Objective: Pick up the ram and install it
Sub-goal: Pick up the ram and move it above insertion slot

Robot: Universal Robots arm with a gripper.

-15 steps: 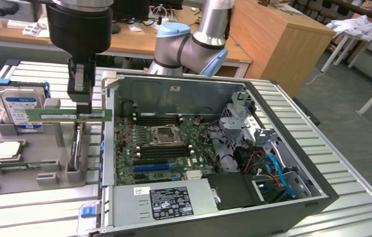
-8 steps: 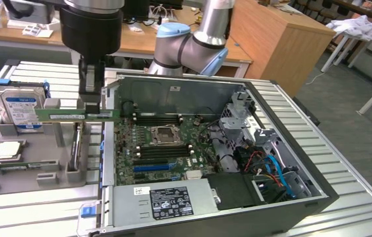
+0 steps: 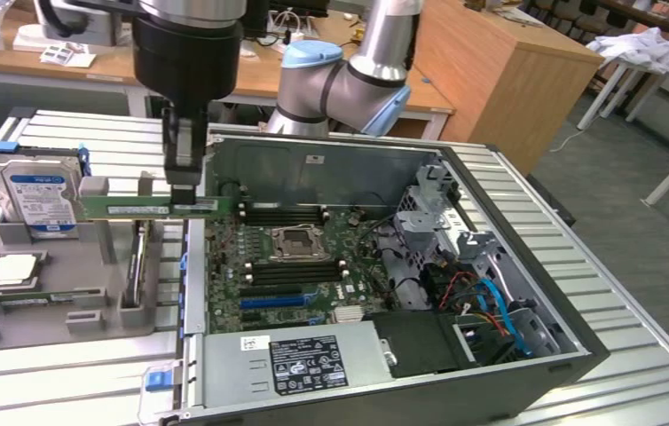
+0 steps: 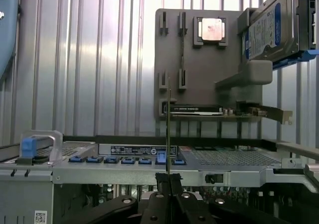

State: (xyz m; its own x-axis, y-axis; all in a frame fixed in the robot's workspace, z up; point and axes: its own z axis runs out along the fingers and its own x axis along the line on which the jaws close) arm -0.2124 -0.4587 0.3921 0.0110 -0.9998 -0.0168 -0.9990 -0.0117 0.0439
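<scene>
**A:** What have the fingers got?

**B:** The fingers [image 3: 181,173] are closed tight on the ram [image 3: 151,206], pinching its top edge. The ram hangs level in the air, long edge down.

**A:** Where is it hanging?

**B:** Over the seam between the tray [image 3: 74,297] and the case [image 3: 547,355]. Its right end, in the exterior view, reaches across the case's left wall. In the wrist view the ram [image 4: 168,124] is edge-on, a thin line rising from between the fingers [image 4: 160,184].

**A:** What is in the tray?

**B:** The drive [image 3: 36,191] stands upright at the far left corner. The chip [image 3: 12,269] lies flat in a square pocket just nearer. A card [image 3: 136,257] stands on edge in a slot along the tray's right side, beneath the ram.

**A:** And in the case?

**B:** The case lies open on its side, with the board [image 3: 347,275] flat inside. There is a bare socket [image 3: 299,240] in the board's middle, with dark memory slots [image 3: 281,213] just beyond it. The power supply [image 3: 299,359] sits at the near edge, and blue and red cables [image 3: 489,306] bunch at the right.

**A:** How is the arm placed?

**B:** The arm [image 3: 365,62] rises behind the case's far wall, bent at a blue-capped joint. The wrist points straight down over the tray's right side. Tray and case both rest on a ribbed metal bench [image 3: 51,382].
</scene>
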